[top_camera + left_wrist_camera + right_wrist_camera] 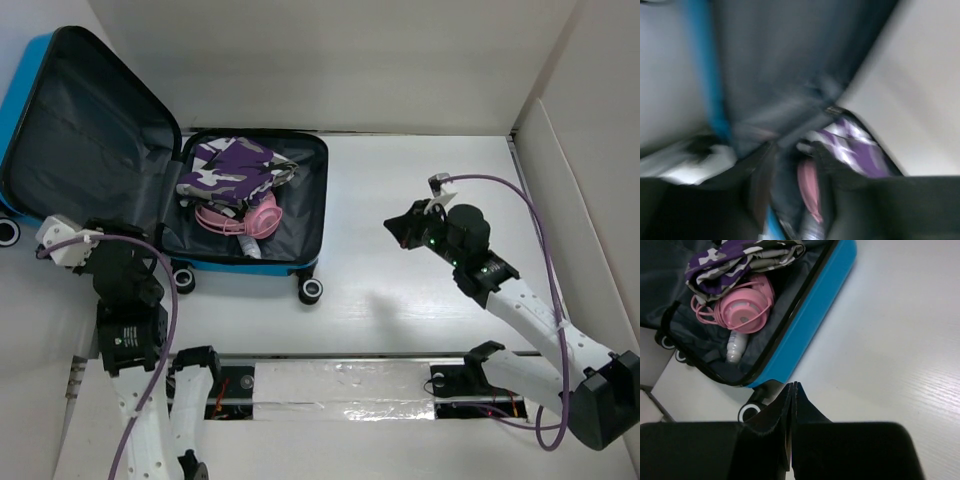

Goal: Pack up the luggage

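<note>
From above, my left pincer (145, 252) sits at the open suitcase's (250, 266) near-left corner, and I cannot tell its spread. My right pincer (400, 226) hangs well right of the suitcase.

Left wrist: all blur, with the suitcase lining close.

Right wrist: the pincer is pressed together and empty. Cloth (735, 260), headphones (745, 310) and bottle (736, 347) lie inside. I judge only closing the lid remains.

The right arm (530, 310) reaches forward and bends toward the left, its wrist tilted down. The right gripper (792, 392) is fully closed, fingertips pressed together, with nothing between them. The left arm (130, 340) rises steeply; the left gripper (105, 250) is too blurred to judge
</note>
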You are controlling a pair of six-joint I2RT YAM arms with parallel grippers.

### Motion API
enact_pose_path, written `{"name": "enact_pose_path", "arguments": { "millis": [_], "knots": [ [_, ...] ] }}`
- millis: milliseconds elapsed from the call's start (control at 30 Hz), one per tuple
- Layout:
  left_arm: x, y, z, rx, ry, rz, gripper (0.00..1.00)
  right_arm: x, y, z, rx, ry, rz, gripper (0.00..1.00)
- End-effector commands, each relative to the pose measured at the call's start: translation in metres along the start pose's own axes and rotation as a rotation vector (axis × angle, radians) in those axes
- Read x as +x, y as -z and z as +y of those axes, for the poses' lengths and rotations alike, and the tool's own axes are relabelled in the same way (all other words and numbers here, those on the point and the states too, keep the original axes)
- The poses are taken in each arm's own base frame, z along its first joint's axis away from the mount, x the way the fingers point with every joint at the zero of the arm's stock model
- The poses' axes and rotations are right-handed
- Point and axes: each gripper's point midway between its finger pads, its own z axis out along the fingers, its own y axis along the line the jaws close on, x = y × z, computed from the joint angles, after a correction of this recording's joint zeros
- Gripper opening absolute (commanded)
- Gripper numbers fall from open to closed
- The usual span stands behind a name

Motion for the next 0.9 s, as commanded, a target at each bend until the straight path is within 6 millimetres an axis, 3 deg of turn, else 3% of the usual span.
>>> {"name": "enact_pose_path", "arguments": {
  "millis": [0, 133, 167, 233, 267, 333, 367, 533, 633, 733, 833, 867],
  "knots": [
    [0.015, -0.005, 0.077, -0.381, -0.122, -0.053, 0.40, -0.048, 0.002, 0.006, -0.010, 0.087, -0.164, 0.02],
    [-0.010, -0.014, 0.077, -0.474, -0.115, -0.146, 0.54, -0.040, 0.004, 0.004, -0.025, 0.090, -0.146, 0.04],
    [-0.011, -0.025, 0.073, -0.497, -0.171, -0.141, 0.59, -0.039, 0.005, 0.004, -0.022, 0.092, -0.138, 0.05],
    [-0.032, -0.029, 0.072, -0.592, -0.203, -0.186, 0.60, -0.040, 0.009, -0.001, 0.012, 0.099, -0.134, 0.07],
    [-0.022, -0.039, 0.075, -0.650, -0.280, -0.141, 0.59, -0.040, 0.010, 0.001, 0.016, 0.105, -0.138, 0.07],
    [-0.027, -0.046, 0.076, -0.728, -0.328, -0.153, 0.58, -0.045, 0.016, 0.000, 0.040, 0.112, -0.165, 0.10],
    [-0.016, -0.053, 0.086, -0.786, -0.384, -0.104, 0.58, -0.046, 0.018, -0.001, 0.045, 0.111, -0.169, 0.10],
    [-0.005, -0.065, 0.101, -0.850, -0.517, -0.044, 0.59, -0.052, 0.026, -0.001, 0.070, 0.124, -0.187, 0.12],
    [-0.004, -0.068, 0.122, -0.889, -0.464, -0.019, 0.56, -0.053, 0.026, -0.001, 0.070, 0.124, -0.188, 0.12],
    [-0.002, -0.077, 0.119, -0.883, -0.498, -0.010, 0.57, -0.047, 0.022, 0.005, 0.046, 0.126, -0.162, 0.12],
    [-0.013, -0.092, 0.105, -0.862, -0.489, -0.015, 0.56, -0.048, 0.024, 0.011, 0.020, 0.137, -0.170, 0.12],
    [-0.012, -0.096, 0.103, -0.862, -0.496, -0.004, 0.51, -0.049, 0.025, 0.011, 0.021, 0.138, -0.175, 0.12]
  ]
}}
